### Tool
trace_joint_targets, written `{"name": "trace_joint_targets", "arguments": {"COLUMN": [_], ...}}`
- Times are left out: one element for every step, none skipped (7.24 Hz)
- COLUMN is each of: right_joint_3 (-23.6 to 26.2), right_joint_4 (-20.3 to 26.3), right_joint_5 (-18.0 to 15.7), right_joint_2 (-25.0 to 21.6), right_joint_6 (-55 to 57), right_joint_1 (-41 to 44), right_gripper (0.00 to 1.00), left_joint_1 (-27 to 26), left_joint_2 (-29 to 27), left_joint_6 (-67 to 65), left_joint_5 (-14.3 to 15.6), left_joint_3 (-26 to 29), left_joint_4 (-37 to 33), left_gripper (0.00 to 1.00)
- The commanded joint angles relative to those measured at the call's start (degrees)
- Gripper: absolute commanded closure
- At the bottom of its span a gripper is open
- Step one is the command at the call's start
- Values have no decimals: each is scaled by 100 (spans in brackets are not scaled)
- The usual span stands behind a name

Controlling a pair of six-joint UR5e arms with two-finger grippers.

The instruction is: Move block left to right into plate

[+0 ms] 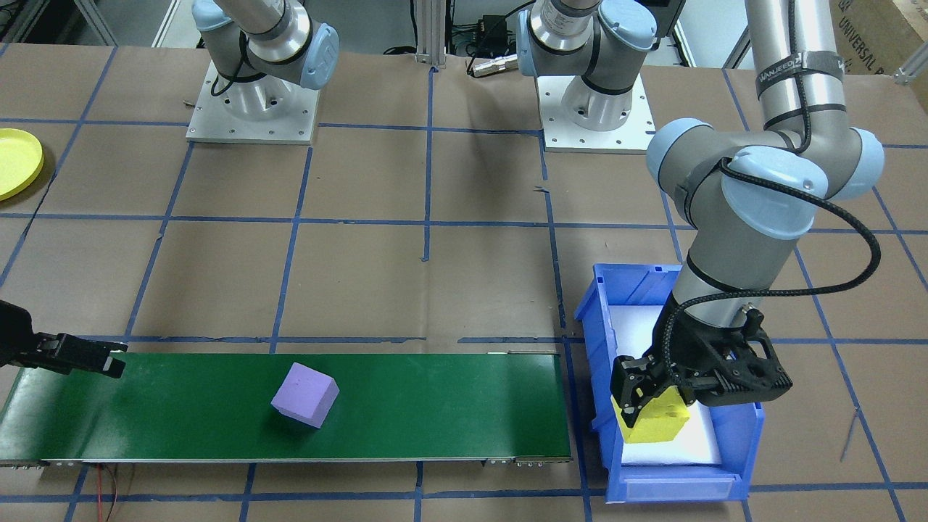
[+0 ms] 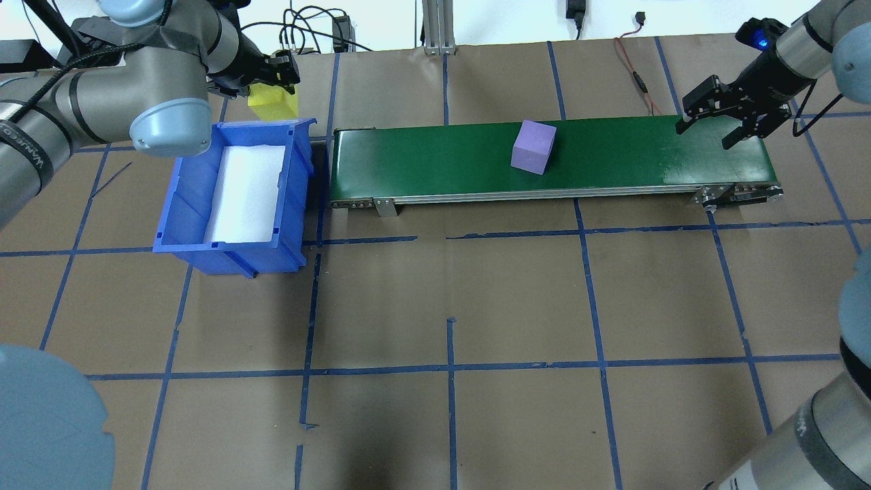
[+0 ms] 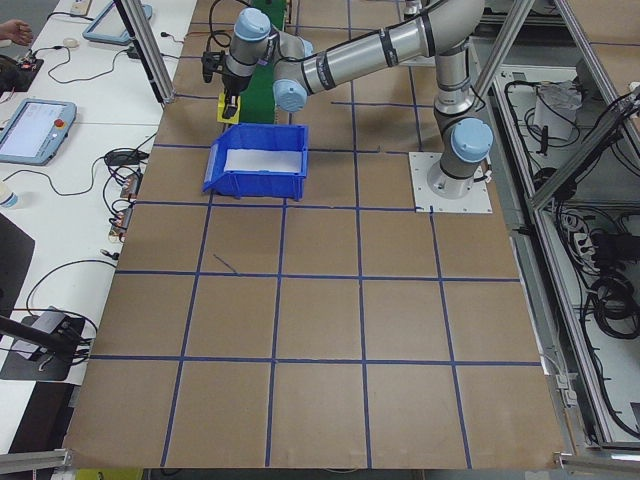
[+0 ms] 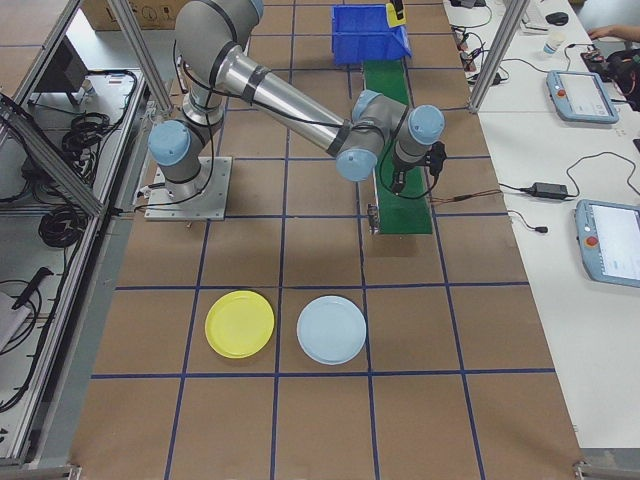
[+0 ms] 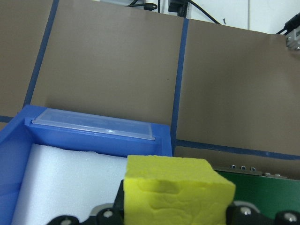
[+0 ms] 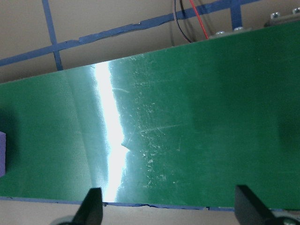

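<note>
Currently yellow foam block (image 1: 656, 420), dented and matte, is pinched by left gripper (image 1: 649, 395) fingers above the blue plastic bin (image 1: 739, 435). Purple foam cube (image 1: 305, 394) sits mid-belt (image 1: 435, 406). Right gripper (image 2: 708, 126) fingers spread, empty. Yellow plate (image 4: 239, 323) round, on the desk (image 4: 320, 420).

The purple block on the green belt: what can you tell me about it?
The purple block is a plain lilac cube, matte and foam-like, with crisp edges. It sits flat on the green conveyor belt, about midway along it and turned slightly askew to its edges. Nothing else touches it: the right gripper hangs open over the belt's end, well apart from it.
</note>
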Motion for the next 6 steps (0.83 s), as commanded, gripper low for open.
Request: {"name": "trace_joint_targets", "arguments": {"right_joint_3": [15,24,32,76,85,85], "right_joint_4": [-43,-43,-43,-43,-43,-43], "right_joint_5": [2,2,2,-7,2,80], "right_joint_2": [-10,-1,-1,-10,-10,-10], "right_joint_6": [4,4,30,48,48,57], "right_joint_1": [9,0,0,0,0,9], "right_gripper": [0,0,1,1,0,0], "left_joint_1": [-177,-326,-467,-468,-468,-485], "left_joint_2": [-77,-129,-130,-191,-348,-349], "left_joint_6": [-13,-4,14,31,31,31], "left_joint_5": [-1,17,69,70,96,96], "left_joint_3": [-118,-171,-163,-180,-180,-180], "left_joint_4": [-6,-6,3,64,256,310], "left_gripper": [86,86,86,86,86,86]}}
